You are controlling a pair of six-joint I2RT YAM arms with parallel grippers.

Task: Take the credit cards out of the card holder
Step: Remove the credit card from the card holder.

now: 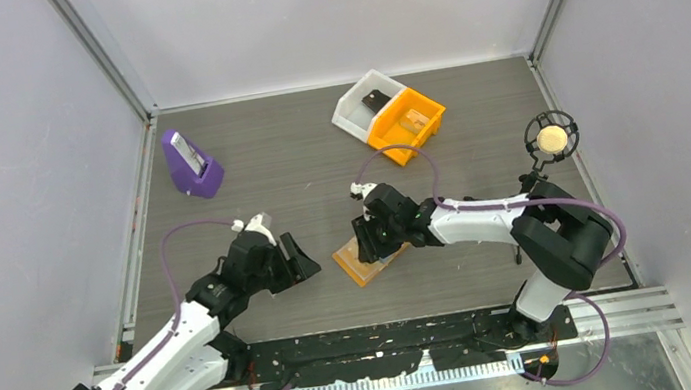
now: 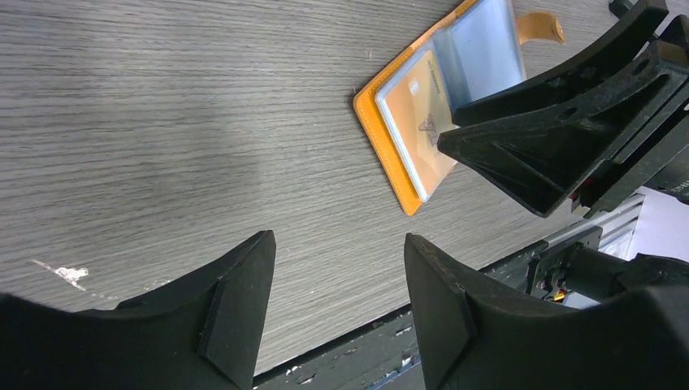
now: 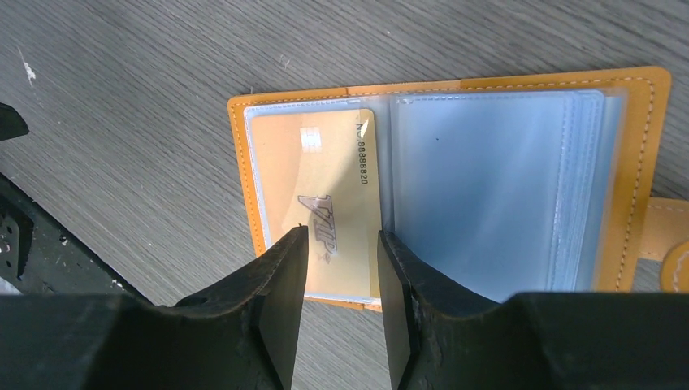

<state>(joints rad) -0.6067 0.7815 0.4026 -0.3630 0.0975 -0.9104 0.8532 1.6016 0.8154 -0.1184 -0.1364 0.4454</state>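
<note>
The orange card holder (image 1: 366, 261) lies open like a book on the table, its light blue sleeves (image 3: 487, 195) facing up. A gold credit card (image 3: 317, 179) marked VIP sits in the left sleeve. My right gripper (image 3: 342, 236) hangs over that card's near edge, open, with nothing between its fingers. The left wrist view shows the card holder (image 2: 382, 130) with the right gripper's fingertip (image 2: 445, 143) down on the gold card (image 2: 418, 114). My left gripper (image 2: 337, 240) is open and empty above bare table, left of the holder (image 1: 308, 265).
A purple stand (image 1: 191, 165) holding a flat device is at the back left. A white bin (image 1: 365, 102) and an orange bin (image 1: 405, 125) sit at the back centre. A round black-framed object (image 1: 551, 139) stands on the right. The table's front edge (image 2: 455, 284) runs close by.
</note>
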